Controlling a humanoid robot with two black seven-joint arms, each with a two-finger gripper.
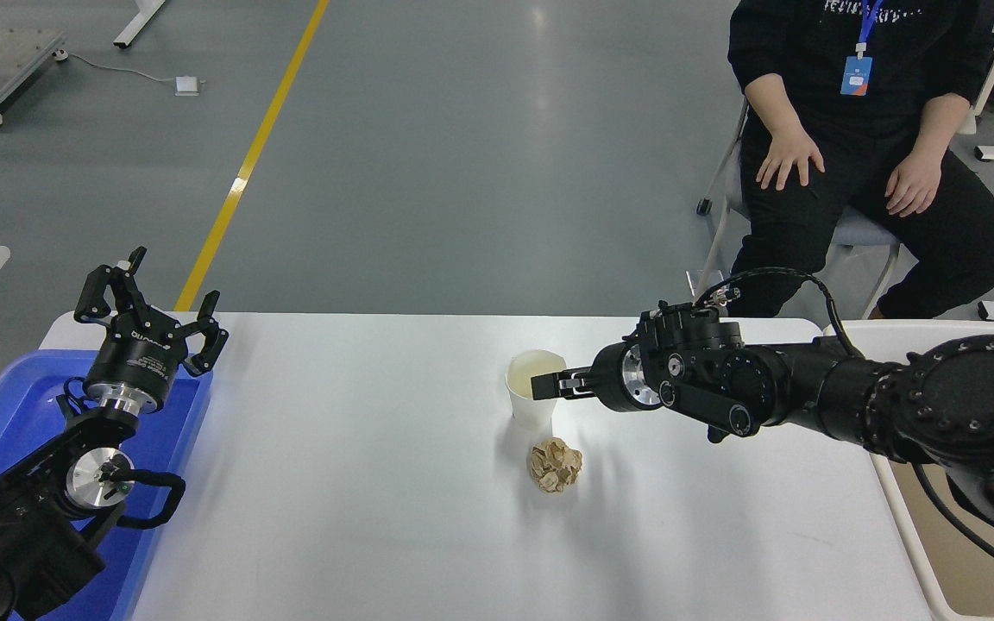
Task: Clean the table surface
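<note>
Fingers of the right gripper [542, 385] pinch the paper cup [535, 391] rim, mid-table surface [359, 483].

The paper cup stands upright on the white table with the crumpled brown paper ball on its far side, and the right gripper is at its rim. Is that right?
Not quite. In the head view the crumpled paper ball lies on the near side of the paper cup, toward the robot, not the far side. The rest holds: the cup is upright on the table surface, with the right gripper at its rim.
</note>
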